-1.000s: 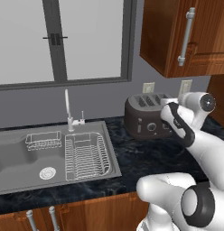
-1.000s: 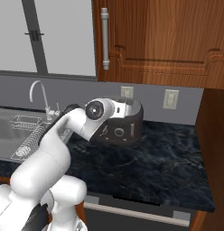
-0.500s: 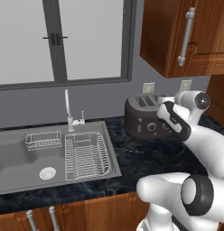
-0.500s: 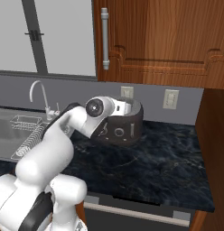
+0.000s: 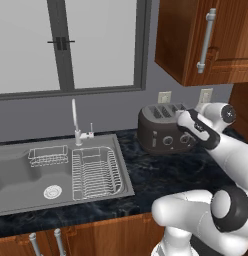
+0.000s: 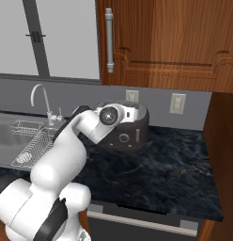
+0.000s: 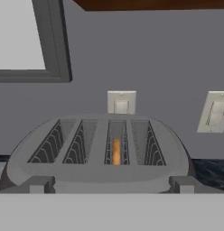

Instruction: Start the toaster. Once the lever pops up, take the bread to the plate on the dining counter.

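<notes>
The toaster (image 5: 160, 134) (image 6: 133, 135) stands on the dark worktop against the back wall, right of the sink. From the hand view I look down over its front edge onto the toaster (image 7: 100, 171) and its four slots. The bread (image 7: 116, 151), a thin orange-tan slice, sits low in the third slot from the left. My gripper (image 5: 183, 119) (image 7: 112, 185) is at the toaster's front upper edge, open, its fingertips (image 7: 41, 184) spread wide with nothing between them. The plate and the dining counter are out of view.
A steel sink (image 5: 26, 172) with a wire dish rack (image 5: 96, 170) and a faucet (image 5: 75, 120) lies left of the toaster. Wooden wall cabinets (image 5: 206, 40) hang above it. Two wall outlets (image 7: 121, 103) sit behind it. A wooden side panel (image 6: 224, 155) closes the worktop's right end.
The hand has crept slightly to the right at the toaster's front top. The gripper has stayed open, and the toaster has not moved.
</notes>
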